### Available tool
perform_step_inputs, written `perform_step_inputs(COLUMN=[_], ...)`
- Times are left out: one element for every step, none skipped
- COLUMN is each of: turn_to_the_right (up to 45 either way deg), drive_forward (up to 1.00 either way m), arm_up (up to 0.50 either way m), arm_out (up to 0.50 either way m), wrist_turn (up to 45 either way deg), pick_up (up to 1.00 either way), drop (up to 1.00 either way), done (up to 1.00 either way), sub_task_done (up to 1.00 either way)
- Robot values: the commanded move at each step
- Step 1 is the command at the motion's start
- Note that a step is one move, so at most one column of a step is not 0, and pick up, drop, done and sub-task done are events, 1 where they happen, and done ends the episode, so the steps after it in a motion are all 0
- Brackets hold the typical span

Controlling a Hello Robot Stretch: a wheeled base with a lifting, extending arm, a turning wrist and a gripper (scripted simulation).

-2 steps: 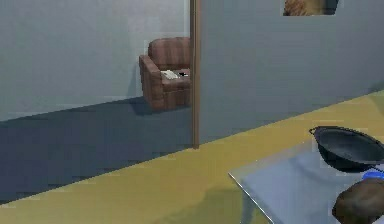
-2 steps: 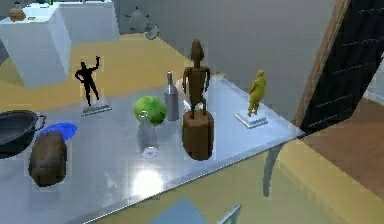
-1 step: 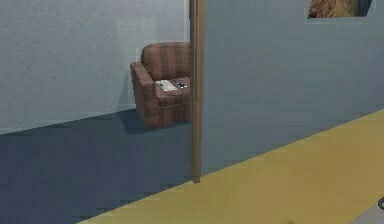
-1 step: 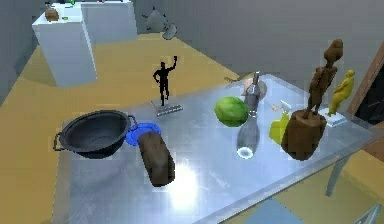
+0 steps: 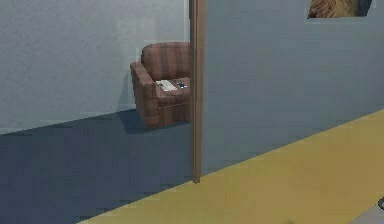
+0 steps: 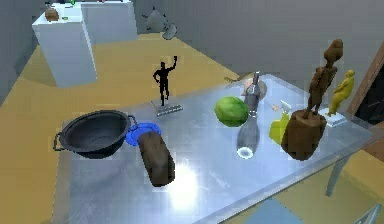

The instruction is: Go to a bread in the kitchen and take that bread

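In the arm side view a long steel table (image 6: 205, 175) ran across the room, and the bread (image 6: 155, 158), a dark brown stubby loaf, lay on it toward the near left part, angled with one end pointing at the table's near edge. Just beyond the loaf's far end sat a small blue dish (image 6: 146, 129), and touching that on the left was a wide black pan (image 6: 96, 134) with handles at both sides. Farther along the tabletop I saw a round green fruit (image 6: 232, 111), a clear glass bottle (image 6: 249, 136) standing upright just right of it, and a grey shaker (image 6: 254, 93) behind them. Near the right end a tall wooden figure (image 6: 320, 78) rose from a brown pot (image 6: 303, 136), with a yellow figurine (image 6: 345, 92) beside it. A black statuette (image 6: 163, 80) with one arm raised stood at the table's far edge. Beyond, on yellow floor, were white counters (image 6: 65, 48). How the claw stood I could not tell. In the forward view a reddish armchair (image 5: 160, 88) with something pale on its seat sat in a grey-walled room, partly behind a brown door post (image 5: 197, 95); a framed picture (image 5: 335, 8) hung at the top right.
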Motion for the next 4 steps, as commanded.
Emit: perform_step_inputs(turn_to_the_right=[0.0, 0.0, 0.0, 0.0], drive_forward=[0.0, 0.0, 0.0, 0.0], arm_up=[0.34, 0.0, 0.0, 0.0], arm_out=[0.0, 0.28, 0.0, 0.0], wrist_turn=[0.0, 0.0, 45.0, 45.0], pick_up=[0.0, 0.0, 0.0, 0.0], drop=[0.0, 0.0, 0.0, 0.0], done=[0.0, 0.0, 0.0, 0.0], sub_task_done=[0.0, 0.0, 0.0, 0.0])
